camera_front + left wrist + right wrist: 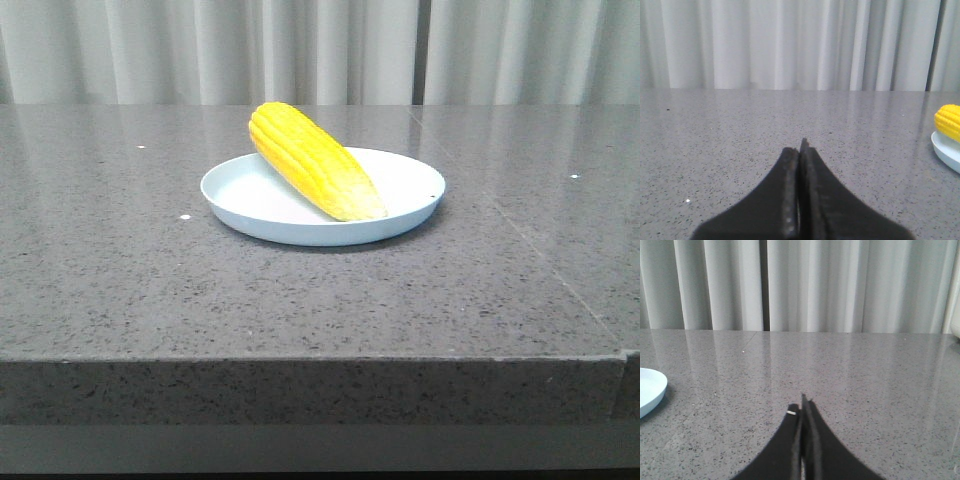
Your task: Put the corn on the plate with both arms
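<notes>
The corn [315, 160] lies on the plate [240, 195], a little above the middle of the front view. Its thick end hangs over the plate's far left rim and its paler tip points toward the near right, resting inside the dish. No writing, brand or label can be read on the cob or the plate.

The plate sits on a grey speckled table [150, 290], with a few small white specks on the surface to its left and right. Pale pleated curtains [320, 50] fill the background.

In the left wrist view, the left gripper [802, 150] has its black fingers pressed together with nothing between them, well above bare table; the corn and plate edge show at the right border of that frame. In the right wrist view, the right gripper [802, 407] is likewise closed and empty, with the plate's rim at the left border.
</notes>
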`<state>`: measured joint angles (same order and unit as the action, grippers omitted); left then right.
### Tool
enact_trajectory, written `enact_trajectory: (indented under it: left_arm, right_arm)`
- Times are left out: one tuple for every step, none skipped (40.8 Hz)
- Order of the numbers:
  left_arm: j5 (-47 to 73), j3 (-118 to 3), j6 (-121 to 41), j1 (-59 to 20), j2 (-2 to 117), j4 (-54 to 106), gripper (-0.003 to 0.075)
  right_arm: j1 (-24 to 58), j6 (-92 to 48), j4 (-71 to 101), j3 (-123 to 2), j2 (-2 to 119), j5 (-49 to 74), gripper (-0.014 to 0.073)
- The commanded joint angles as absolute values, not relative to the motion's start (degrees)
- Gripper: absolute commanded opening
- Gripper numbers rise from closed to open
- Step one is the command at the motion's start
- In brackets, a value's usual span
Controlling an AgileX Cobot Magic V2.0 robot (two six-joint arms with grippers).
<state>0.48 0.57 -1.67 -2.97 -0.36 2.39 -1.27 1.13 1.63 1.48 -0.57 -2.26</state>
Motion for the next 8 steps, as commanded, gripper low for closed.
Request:
enact_trajectory:
  left_arm:
    - [-4.05,1.85,-1.9,-2.86,-1.2,2.52,-0.002]
    - [-4.05,1.85,-1.9,-2.86,-1.2,2.52,-0.002]
    - [-4.05,1.85,-1.9,-2.86,-1.2,2.52,-0.002]
    - [-4.05,1.85,-1.9,-2.86,-1.2,2.52,-0.002]
    - [-4.05,1.85,-1.9,-2.86,-1.2,2.52,-0.002]
    - [-4.05,1.85,-1.9,-2.86,-1.2,2.52,-0.002]
    - [-4.05,1.85,-1.9,-2.86,-1.2,2.52,-0.002]
    - [-4.05,1.85,-1.9,-2.86,-1.2,2.52,-0.002]
  right_arm:
    - [-1.44,1.11,0.81,0.24,-1.59,-7.41,-0.007]
    - [-1.44,1.11,0.81,0.24,-1.59,-7.41,-0.007]
    - [-1.44,1.11,0.81,0.24,-1.59,-7.41,-0.007]
    - [-1.44,1.11,0.81,0.24,-1.59,-7.41,-0.007]
    - [-1.44,1.11,0.81,0.24,-1.59,-7.41,-0.007]
    - [-1.44,1.11,0.81,0.24,-1.59,-7.41,-0.007]
    - [-1.44,1.11,0.81,0.24,-1.59,-7.41,-0.007]
    - [-1.44,1.11,0.81,0.24,-1.59,-7.41,-0.007]
